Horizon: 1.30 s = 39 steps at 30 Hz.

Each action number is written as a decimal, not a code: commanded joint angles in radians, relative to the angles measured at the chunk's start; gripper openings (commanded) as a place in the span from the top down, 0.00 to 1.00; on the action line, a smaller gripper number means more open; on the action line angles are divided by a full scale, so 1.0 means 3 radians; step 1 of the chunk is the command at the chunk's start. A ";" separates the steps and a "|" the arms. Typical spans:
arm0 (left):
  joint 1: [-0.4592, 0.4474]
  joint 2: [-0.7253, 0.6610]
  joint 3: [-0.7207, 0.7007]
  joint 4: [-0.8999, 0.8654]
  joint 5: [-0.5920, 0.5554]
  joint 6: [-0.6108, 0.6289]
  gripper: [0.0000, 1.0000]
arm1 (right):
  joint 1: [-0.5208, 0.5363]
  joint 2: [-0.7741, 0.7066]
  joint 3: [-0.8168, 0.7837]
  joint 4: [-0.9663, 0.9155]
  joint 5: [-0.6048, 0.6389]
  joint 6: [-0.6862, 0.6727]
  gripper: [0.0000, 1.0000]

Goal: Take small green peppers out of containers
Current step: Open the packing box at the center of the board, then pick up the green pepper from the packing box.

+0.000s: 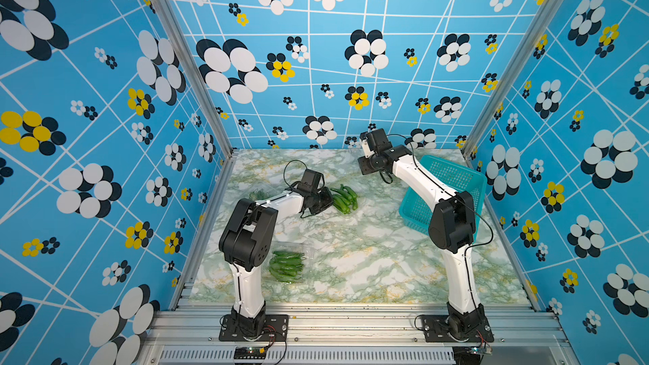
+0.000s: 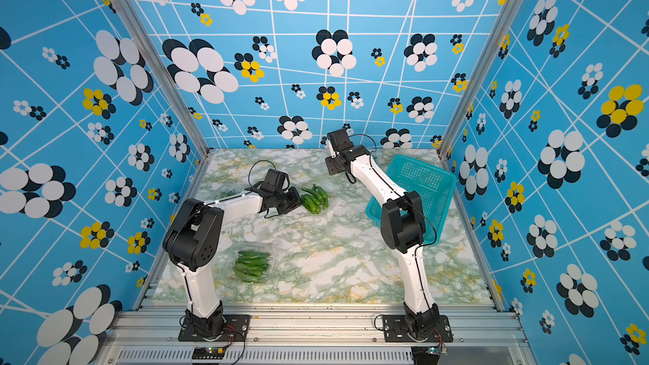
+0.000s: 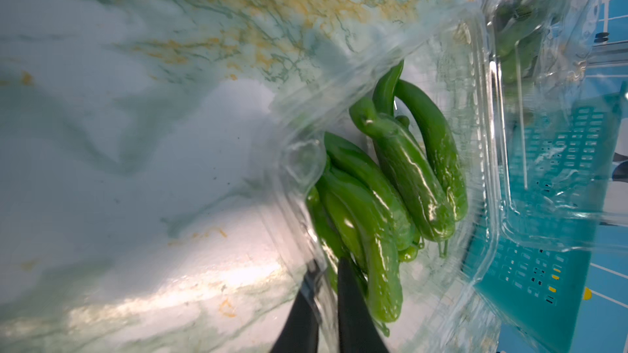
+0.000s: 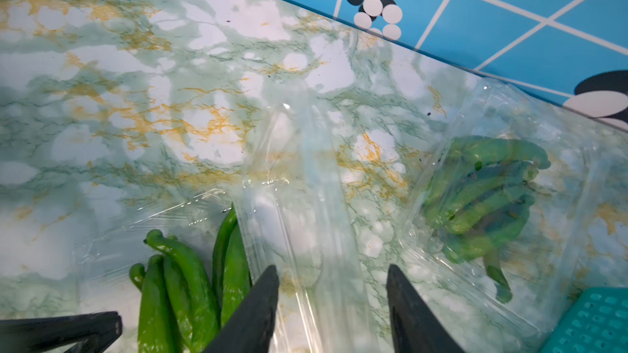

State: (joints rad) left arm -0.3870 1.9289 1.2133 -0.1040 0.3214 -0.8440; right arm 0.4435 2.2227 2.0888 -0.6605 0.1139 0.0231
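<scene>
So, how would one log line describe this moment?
left gripper: shut on open container rim | right gripper: open, jaws either side of clear lid | peppers: lying in that container

Bright, even light; top views sharp, bowed at the edges.
Wrist views soft: white glare on the tabletop (image 3: 204, 283), close fingers (image 3: 356, 320) blurred.

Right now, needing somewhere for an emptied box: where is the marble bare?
Bare: the broad middle-to-front stretch between the near container and the teal basket. Crowded: the far left, where the left gripper pinches the open container near a third container.
</scene>
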 commanded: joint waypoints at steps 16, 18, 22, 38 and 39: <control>0.0052 -0.0248 0.0039 -0.0196 -0.0060 0.0093 0.79 | -0.0250 -0.0616 -0.0592 0.0106 -0.0506 0.0091 0.37; 0.0051 -0.0245 0.0028 -0.0200 -0.0066 0.0097 0.77 | -0.0194 -0.0658 -0.0707 0.0108 -0.0613 0.0095 0.39; 0.0055 -0.0353 0.0035 -0.0263 -0.0086 0.0111 0.74 | 0.0042 -0.0618 -0.0730 0.0011 -0.0631 0.0046 0.39; 0.0074 -0.0878 -0.0216 -0.0451 -0.0185 0.0149 0.71 | 0.0368 -0.0022 -0.0511 -0.0129 -0.0813 0.0027 0.47; 0.0077 -0.0908 -0.0247 -0.0451 -0.0191 0.0145 0.71 | 0.0365 0.0020 -0.0493 -0.0147 -0.0818 0.0017 0.47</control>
State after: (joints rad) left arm -0.3725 1.6886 1.1698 -0.2138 0.2790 -0.8146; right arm 0.5488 2.1891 1.9106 -0.6685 -0.1139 0.0372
